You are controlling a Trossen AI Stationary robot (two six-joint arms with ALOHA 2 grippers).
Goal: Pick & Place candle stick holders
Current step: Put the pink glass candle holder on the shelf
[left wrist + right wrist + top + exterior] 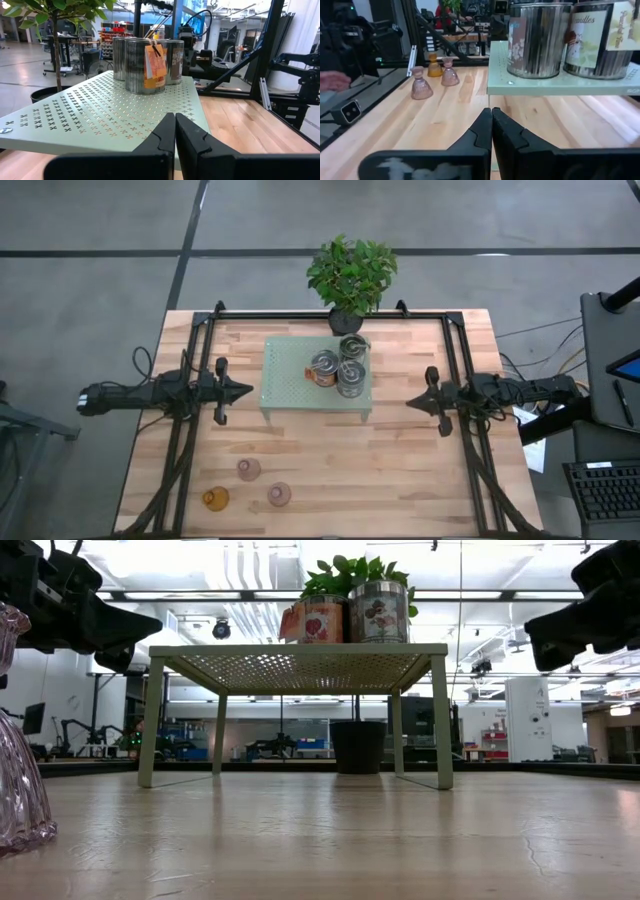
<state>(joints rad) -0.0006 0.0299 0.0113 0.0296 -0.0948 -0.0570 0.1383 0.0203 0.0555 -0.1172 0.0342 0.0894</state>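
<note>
Three shiny silver metal holders [340, 366] stand close together on top of the pale green perforated stand [290, 385] at the table's middle; they also show in the left wrist view [145, 65]. Three glass holders stand on their bases on the table near the front left: two pinkish [249, 470] [279, 494] and one amber [215, 499]. They also show in the right wrist view [421, 84]. My left gripper [245, 391] is shut and empty, left of the stand. My right gripper [412, 402] is shut and empty, right of the stand.
A black-potted leafy plant [350, 275] stands at the far edge behind the stand. Black frame rails [205, 350] run along the table's left, right and far sides. A person's hand [332, 80] shows beyond the table's front edge. Bare wood [400, 470] lies in front of the stand.
</note>
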